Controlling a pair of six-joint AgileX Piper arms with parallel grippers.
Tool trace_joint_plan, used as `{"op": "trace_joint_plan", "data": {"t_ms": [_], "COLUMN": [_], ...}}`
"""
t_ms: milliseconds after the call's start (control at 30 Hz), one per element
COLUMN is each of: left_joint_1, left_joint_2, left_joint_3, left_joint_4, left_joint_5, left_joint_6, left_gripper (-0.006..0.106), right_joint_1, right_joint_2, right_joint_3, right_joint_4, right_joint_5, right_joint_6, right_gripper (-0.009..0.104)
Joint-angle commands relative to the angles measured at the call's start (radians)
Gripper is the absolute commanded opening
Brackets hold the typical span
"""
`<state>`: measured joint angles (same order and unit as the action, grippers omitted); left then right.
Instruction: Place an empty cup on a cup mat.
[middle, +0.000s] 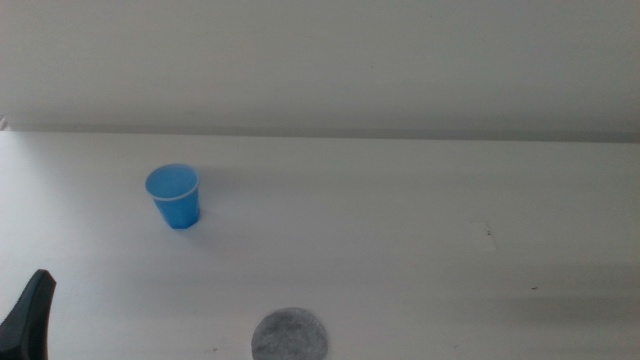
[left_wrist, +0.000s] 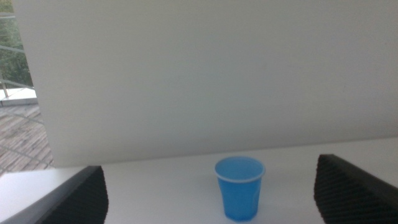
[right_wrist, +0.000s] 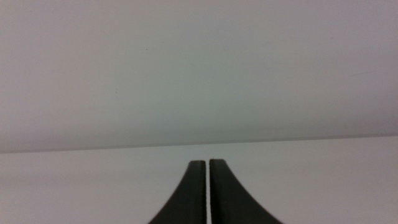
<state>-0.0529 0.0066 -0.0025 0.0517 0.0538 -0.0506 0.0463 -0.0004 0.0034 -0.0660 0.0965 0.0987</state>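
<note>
While your left gripper (left_wrist: 208, 199) is raised over the table's near-left corner, its jaws are spread wide with nothing between them. In the middle view you only get one dark jaw tip poking in at the bottom-left edge.

The blue plastic cup (middle: 174, 196) stands upright on the white table (middle: 420, 230), mouth up, left of centre and toward the back wall. It's ahead of that gripper and well apart from it. In your left wrist view the cup (left_wrist: 239, 187) sits between the two jaws' lines but beyond the tips, no contact.

The speckled grey cup mat (middle: 290, 335) lies flat at the near edge, around centre, partly cut off by the frame. It's well apart from the cup, nearer you and to its right.

Your right gripper (right_wrist: 208, 186) is out of the middle view; its jaws are pressed nearly together, only a hairline slit, holding nothing.
</note>
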Motion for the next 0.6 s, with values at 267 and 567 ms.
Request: {"op": "trace_joint_plan", "data": {"t_ms": [267,567], "left_joint_1": [-0.127,-0.158], "left_joint_2": [0.529,0.959], "left_joint_3": [-0.452,-0.957], "left_joint_4": [-0.008,-0.089], "left_joint_5": [0.270,0.779], "left_joint_6": [-0.004,-0.004], "left_gripper": [0.088,0.088], "right_joint_1": [0.004,0.004], "right_joint_2": [-0.036,-0.036], "right_joint_3": [0.035,0.035], "right_joint_4": [-0.010,-0.010], "right_joint_5": [-0.006,-0.006], "right_joint_6": [-0.001,-0.001], "right_gripper": [-0.002,-0.002]}}
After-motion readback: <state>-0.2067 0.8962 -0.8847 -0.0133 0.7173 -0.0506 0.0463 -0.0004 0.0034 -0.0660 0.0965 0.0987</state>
